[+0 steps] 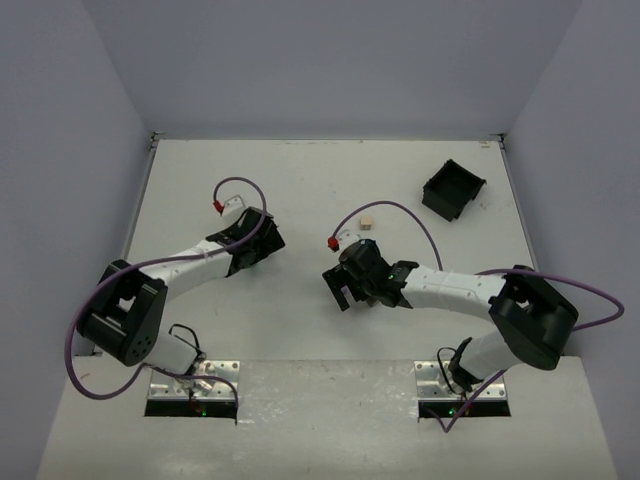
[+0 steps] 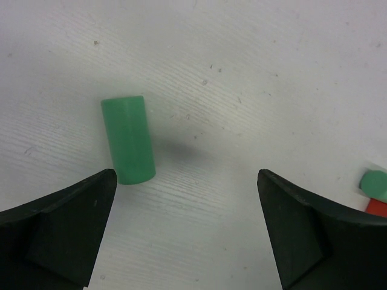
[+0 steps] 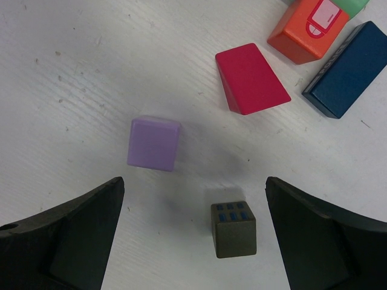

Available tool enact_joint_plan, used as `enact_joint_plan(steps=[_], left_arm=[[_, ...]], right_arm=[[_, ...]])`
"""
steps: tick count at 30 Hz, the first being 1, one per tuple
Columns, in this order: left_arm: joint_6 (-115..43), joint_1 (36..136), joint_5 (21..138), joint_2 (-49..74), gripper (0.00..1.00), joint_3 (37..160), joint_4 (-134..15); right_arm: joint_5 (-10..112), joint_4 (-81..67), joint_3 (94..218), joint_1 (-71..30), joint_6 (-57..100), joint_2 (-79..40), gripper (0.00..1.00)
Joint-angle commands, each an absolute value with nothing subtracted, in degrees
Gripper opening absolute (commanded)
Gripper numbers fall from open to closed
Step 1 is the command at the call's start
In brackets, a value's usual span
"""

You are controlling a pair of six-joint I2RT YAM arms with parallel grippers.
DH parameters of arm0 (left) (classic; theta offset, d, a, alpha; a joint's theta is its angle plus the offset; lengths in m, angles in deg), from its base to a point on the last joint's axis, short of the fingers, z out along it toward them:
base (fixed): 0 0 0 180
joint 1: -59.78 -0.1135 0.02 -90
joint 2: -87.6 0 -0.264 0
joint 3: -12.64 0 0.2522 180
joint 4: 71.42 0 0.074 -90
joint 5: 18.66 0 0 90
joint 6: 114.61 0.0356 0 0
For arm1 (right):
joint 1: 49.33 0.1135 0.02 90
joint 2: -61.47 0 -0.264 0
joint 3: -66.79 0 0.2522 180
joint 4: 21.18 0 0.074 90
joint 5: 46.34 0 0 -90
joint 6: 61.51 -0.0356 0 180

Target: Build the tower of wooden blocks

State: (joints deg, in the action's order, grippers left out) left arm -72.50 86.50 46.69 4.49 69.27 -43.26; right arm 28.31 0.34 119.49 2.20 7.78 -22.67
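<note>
The wood blocks lie loose and flat on the white table [image 1: 300, 180], none resting on another as far as can be seen. Under the left gripper [image 2: 186, 175], whose fingers are spread wide and hold nothing, a smooth mint-green wooden cylinder [image 2: 128, 140] lies on its side, its near end just beside the left finger but apart from it. A second green rounded piece [image 2: 375, 181] and a red-orange piece [image 2: 378, 209] are cut off at the right edge of that view. The right gripper [image 3: 195, 181] is likewise spread and empty. A small dark olive cube with a grid of blue dots [image 3: 233, 229] sits between its fingers, and a pale lilac cube [image 3: 153, 144] lies just beyond. Farther out are a red wedge [image 3: 251, 78], an orange block with a white arched picture [image 3: 307, 30] and a dark blue rectangular block [image 3: 347, 69], close together. From above, a plain tan cube [image 1: 367, 223] sits near the right gripper, and a square black plastic bin [image 1: 453, 189] stands well apart.
</note>
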Motion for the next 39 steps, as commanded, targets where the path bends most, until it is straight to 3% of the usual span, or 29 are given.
enact_joint_plan(steps=[1,12,21,24,27,35,39], left_arm=[[-70.49,87.34,49.39,10.74,1.00,68.14,-44.02],[-70.68,87.38,41.87,29.33,1.00,65.60,-37.62],[-71.53,87.38,39.04,35.18,1.00,60.92,-38.15],[-71.37,87.38,38.81,34.68,1.00,60.41,-38.59],[-71.20,87.29,38.99,34.15,1.00,60.58,-38.77],[-71.19,87.29,39.18,33.99,1.00,60.50,-38.95],[-71.08,87.30,39.44,33.82,1.00,60.33,-39.30]], right_arm=[[28.90,-1.16,121.77,2.67,7.67,-22.03,0.99],[25.51,-2.71,123.70,4.86,2.90,-24.93,0.93],[21.91,1.04,128.99,5.74,-3.55,-31.91,0.68],[23.45,1.39,130.33,6.22,-2.79,-33.56,0.48],[24.89,2.26,131.71,6.40,-1.53,-34.33,0.37],[28.28,2.82,132.30,6.48,6.30,-33.14,0.20],[44.67,-6.02,130.32,6.48,27.91,-30.16,0.17]])
